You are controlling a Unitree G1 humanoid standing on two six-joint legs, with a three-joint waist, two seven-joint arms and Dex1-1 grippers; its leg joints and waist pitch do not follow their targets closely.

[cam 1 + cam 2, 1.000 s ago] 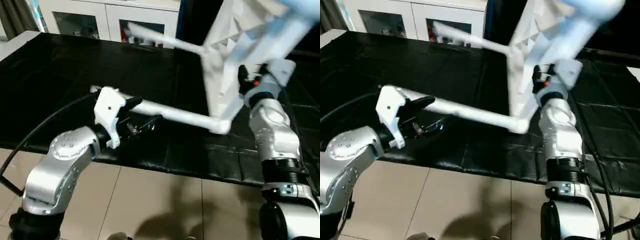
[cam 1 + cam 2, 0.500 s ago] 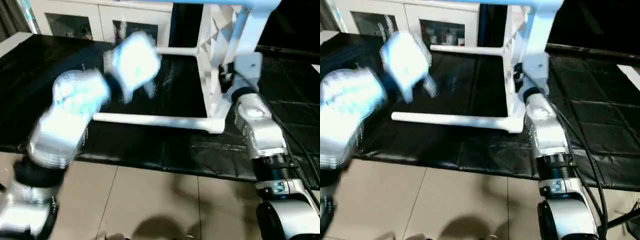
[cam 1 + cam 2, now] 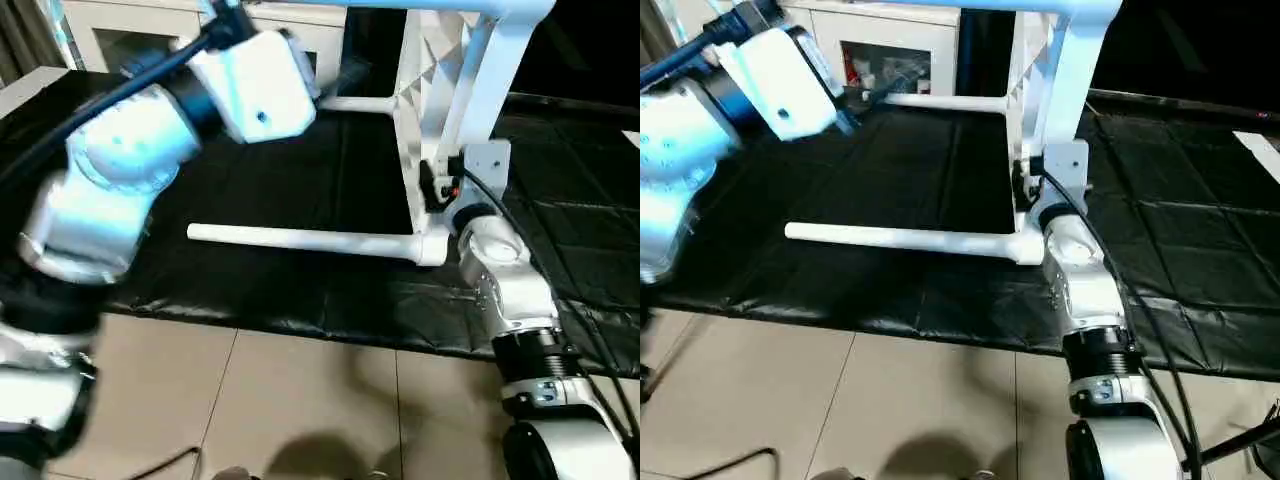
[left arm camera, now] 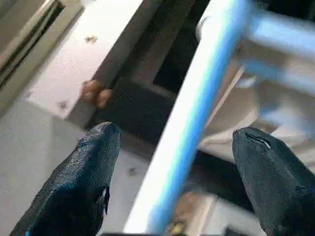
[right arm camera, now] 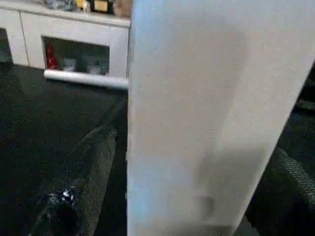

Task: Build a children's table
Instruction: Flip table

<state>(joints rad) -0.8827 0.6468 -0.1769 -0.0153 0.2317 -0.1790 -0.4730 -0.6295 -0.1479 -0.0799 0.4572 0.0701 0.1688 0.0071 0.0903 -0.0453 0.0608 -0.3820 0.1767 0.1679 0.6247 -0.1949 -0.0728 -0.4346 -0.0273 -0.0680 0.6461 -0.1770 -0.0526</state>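
Now tipped on edge on the black mat [image 3: 300, 290]: children's table [image 3: 440, 120], ribbed white plastic tabletop upright, smooth tapered tube legs [image 3: 310, 240] reaching sideways, one at mat level. Between the spread rubbery fingers of the right gripper [image 5: 182, 191], a flat white slab, likely the tabletop's edge, released from a tighter pinch a second ago. Left gripper [image 4: 177, 162], swung up from the lower leg, jaws wide either side of another white tube, untouched; judged a regrasp before righting.
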